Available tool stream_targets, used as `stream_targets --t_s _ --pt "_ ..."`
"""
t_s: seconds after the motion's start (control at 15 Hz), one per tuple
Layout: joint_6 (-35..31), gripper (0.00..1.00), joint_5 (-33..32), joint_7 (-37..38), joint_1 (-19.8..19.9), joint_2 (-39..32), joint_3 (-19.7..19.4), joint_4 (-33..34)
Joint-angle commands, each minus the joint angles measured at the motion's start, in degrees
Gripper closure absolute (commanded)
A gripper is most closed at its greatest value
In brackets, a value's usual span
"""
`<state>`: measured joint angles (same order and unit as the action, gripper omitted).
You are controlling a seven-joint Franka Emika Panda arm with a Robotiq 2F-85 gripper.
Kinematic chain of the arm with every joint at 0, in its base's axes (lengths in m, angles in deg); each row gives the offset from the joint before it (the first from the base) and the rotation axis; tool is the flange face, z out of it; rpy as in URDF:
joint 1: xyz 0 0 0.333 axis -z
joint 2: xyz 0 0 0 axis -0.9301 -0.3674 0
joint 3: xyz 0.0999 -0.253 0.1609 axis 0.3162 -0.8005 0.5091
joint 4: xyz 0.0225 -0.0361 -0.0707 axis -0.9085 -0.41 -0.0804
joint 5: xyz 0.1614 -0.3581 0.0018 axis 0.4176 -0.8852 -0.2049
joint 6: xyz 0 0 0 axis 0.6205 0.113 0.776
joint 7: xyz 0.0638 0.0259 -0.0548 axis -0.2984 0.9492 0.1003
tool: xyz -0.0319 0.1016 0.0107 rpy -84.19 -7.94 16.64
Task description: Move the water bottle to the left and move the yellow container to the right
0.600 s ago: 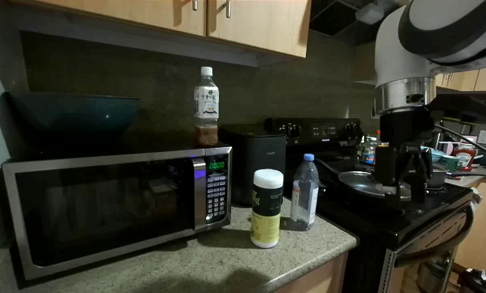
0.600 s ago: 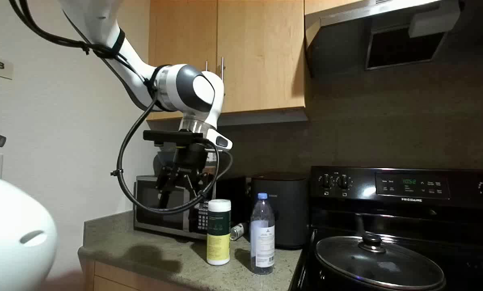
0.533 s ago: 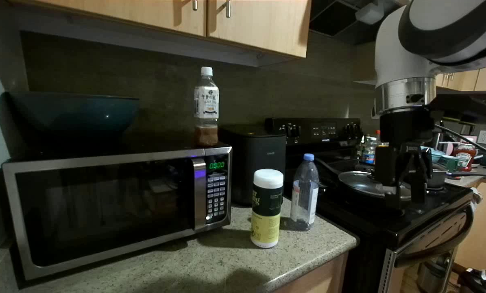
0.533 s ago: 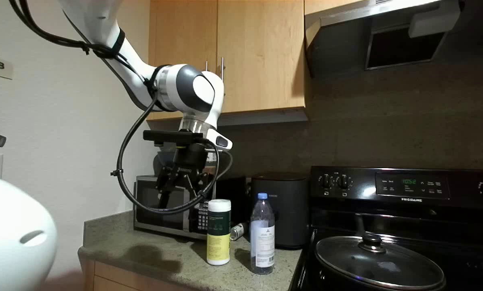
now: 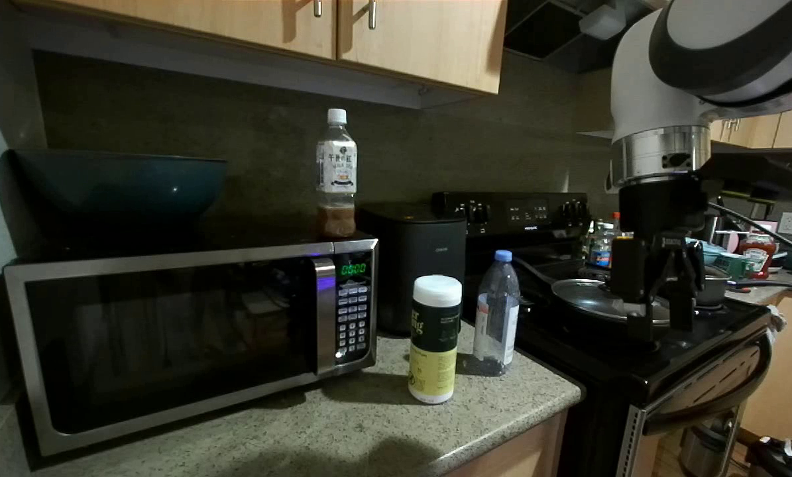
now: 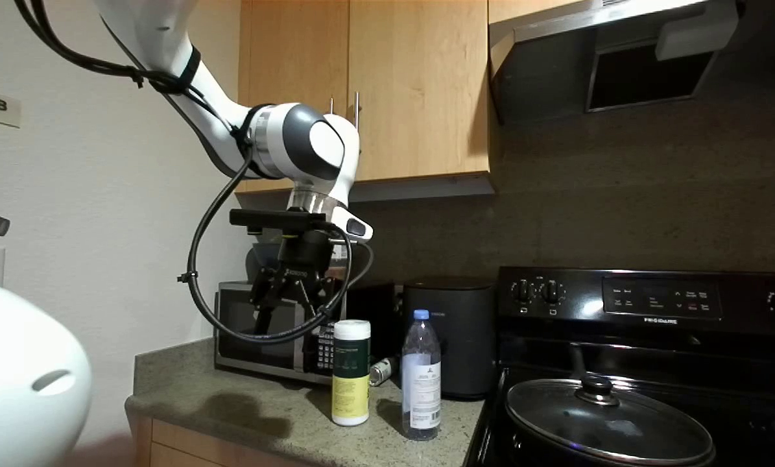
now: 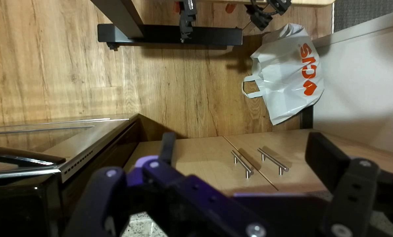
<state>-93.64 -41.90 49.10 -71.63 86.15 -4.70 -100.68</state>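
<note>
The water bottle (image 5: 497, 324) is a slim clear bottle with a blue cap and a pale label. It stands upright on the counter beside the stove, and also shows in an exterior view (image 6: 421, 383). The yellow container (image 5: 434, 351) is a cylinder with a white lid, dark upper half and yellow lower half. It stands upright left of the bottle, a small gap apart, in both exterior views (image 6: 350, 383). My gripper (image 5: 661, 315) is open and empty in the air, away from both and higher than the counter (image 6: 288, 314). In the wrist view its fingers (image 7: 245, 151) are wide apart.
A microwave (image 5: 190, 338) stands on the counter (image 5: 342, 424), with a milk-tea bottle (image 5: 337, 172) and a dark bowl (image 5: 124, 185) on top. A black appliance (image 6: 452, 337) stands behind the bottle. A lidded pan (image 6: 608, 421) sits on the stove. A small can (image 6: 381, 371) lies behind the container.
</note>
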Motion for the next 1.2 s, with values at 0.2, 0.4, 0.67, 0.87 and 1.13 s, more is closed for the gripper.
stream_targets --t_s 0.2,0.4,0.67,0.87,1.13 --pt "-3.62 0.00 0.44 -0.06 -0.06 -4.44 1.35 3.94" --pt "-7.40 0.00 0.47 0.09 -0.85 -9.20 2.64 7.91" --pt "-11.02 0.00 -1.41 0.01 -1.47 -14.25 4.38 11.99" --pt "-10.20 0.00 -1.13 0.09 -1.56 -13.80 4.31 11.54" --pt "-10.20 0.00 -1.54 0.09 -1.56 -14.40 4.35 12.04"
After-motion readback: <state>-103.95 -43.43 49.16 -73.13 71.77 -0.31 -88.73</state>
